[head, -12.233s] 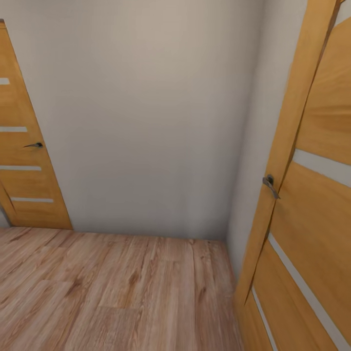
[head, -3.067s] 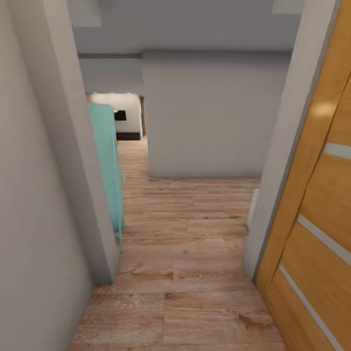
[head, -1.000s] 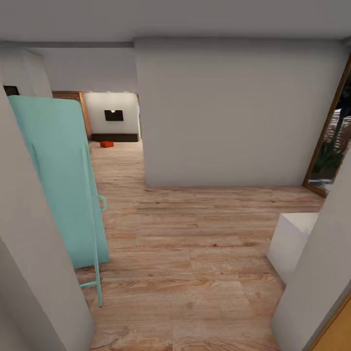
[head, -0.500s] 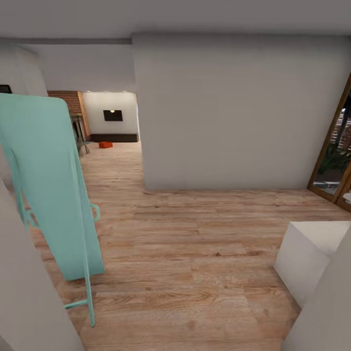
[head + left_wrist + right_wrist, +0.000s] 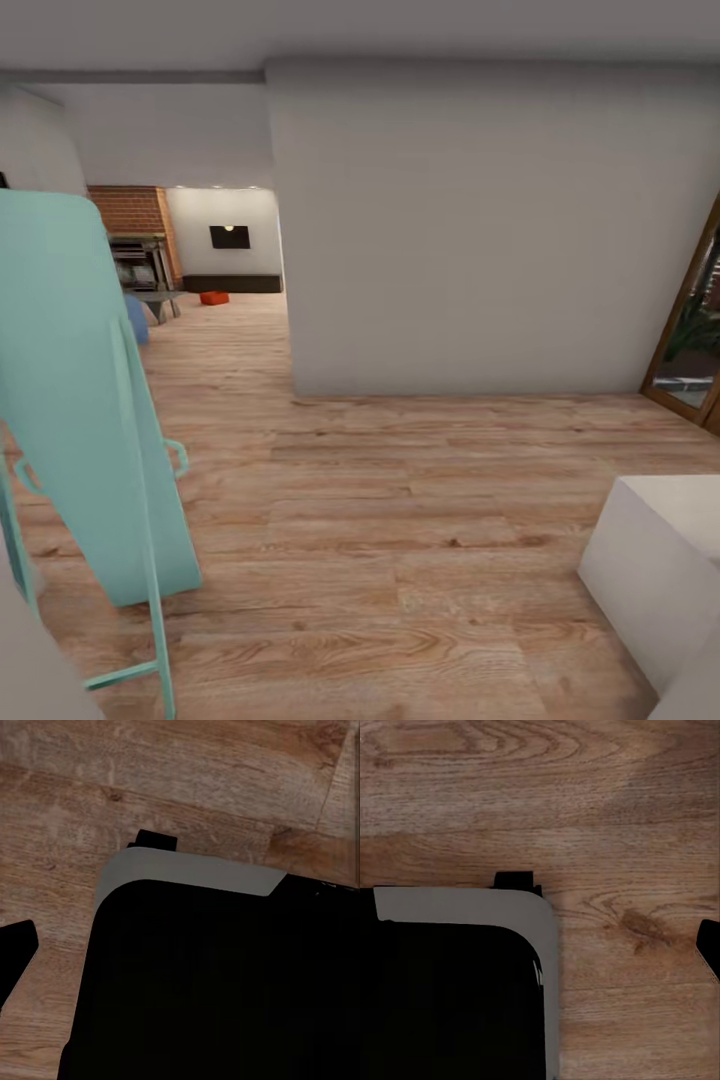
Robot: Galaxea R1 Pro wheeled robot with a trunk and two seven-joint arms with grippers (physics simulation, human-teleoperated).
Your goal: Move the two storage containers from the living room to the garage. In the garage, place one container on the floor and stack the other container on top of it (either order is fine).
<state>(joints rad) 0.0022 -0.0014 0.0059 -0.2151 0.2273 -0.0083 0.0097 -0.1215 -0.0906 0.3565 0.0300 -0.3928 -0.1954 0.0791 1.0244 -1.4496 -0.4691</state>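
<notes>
Container: a small orange-red box on the wood floor far down the passage, in front of the dark band at the foot of the living room's far wall; too small to read its walls or rim. Only one can be made out.
Living room: seen through the opening left of the big wall; brick fireplace on its left side, a dark screen on the cream back wall, a bit of blue seat at the edge.
Floor: light wood planks with visible grain and knots, matte, running from the hallway into the room.
Wall: plain, flat, pale grey, blocking the right half of the way ahead; the route to the container likely bends left round its corner.
Teal panel: smooth, rounded top, on a thin tube frame, leaning close at the left.
White block: plain box shape, low at the right edge.
Door: wood-framed glass, far right, plants beyond.
Grippers: both wrist views look down on the planks past a black, grey-edged body; I cannot tell whether the fingers are spread or pressed together.
Stage: judged a drive toward the first pick-up; nothing carried.
</notes>
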